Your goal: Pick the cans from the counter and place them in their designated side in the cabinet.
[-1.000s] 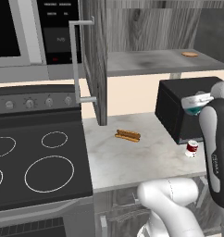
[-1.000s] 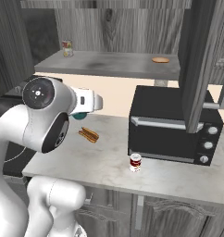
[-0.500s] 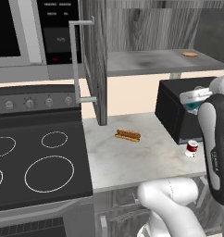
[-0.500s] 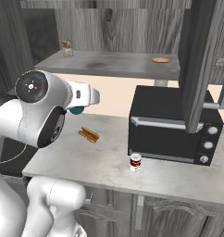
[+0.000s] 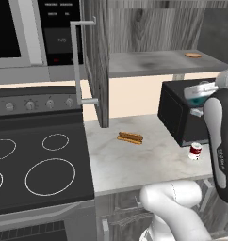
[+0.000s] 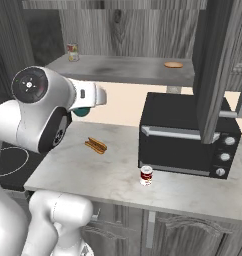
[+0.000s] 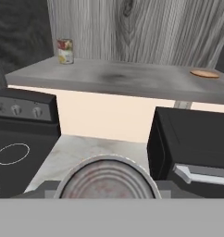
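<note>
Gripper (image 6: 85, 107): mine, pinching the teal can (image 7: 108, 178), raised over the counter (image 5: 130, 164) short of the cabinet shelf (image 6: 123, 70). Red can (image 6: 146, 176): near counter edge. Risk: can clipping the shelf lip if I advance too low.

Base cams behind arm, both on counter (image 5: 134, 162); hand cam close.

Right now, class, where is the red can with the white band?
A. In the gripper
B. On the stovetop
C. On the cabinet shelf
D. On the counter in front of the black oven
D: the red can stands on the counter before the black oven.
</note>
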### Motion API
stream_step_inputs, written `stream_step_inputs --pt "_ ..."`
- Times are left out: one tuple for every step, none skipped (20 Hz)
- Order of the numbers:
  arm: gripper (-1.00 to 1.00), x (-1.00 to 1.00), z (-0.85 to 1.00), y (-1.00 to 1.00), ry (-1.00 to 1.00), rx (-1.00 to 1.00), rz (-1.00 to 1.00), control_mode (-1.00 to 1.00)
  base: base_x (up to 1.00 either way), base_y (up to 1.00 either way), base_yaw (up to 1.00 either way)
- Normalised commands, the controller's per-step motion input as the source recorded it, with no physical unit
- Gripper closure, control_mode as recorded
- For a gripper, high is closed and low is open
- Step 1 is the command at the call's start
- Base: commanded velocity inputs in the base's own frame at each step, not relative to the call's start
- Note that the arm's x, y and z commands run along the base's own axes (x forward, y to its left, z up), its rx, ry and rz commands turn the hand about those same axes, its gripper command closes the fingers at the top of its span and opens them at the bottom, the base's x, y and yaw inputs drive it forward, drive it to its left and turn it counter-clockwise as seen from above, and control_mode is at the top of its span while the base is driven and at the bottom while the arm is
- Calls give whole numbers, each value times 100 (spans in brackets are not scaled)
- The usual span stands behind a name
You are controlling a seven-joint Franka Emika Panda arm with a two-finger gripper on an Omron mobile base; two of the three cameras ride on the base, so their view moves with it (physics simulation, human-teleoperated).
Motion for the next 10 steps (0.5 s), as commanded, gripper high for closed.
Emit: stream_step_inputs --pt "100 0 19 3 -1 0 0 -100 0 0 0" --pt "100 0 19 3 -1 0 0 -100 0 0 0" --pt "100 0 18 2 -1 0 0 -100 0 0 0" --pt "100 0 18 0 -2 0 0 -100 0 0 0" --pt "100 0 17 1 -2 0 0 -100 0 0 0" --pt "100 0 16 1 -2 0 0 -100 0 0 0" --pt "100 0 15 2 -2 0 0 -100 0 0 0" --pt "100 0 15 4 -2 0 0 -100 0 0 0" --pt "100 0 13 5 -1 0 0 -100 0 0 0" --pt "100 0 12 6 0 0 0 -100 0 0 0"
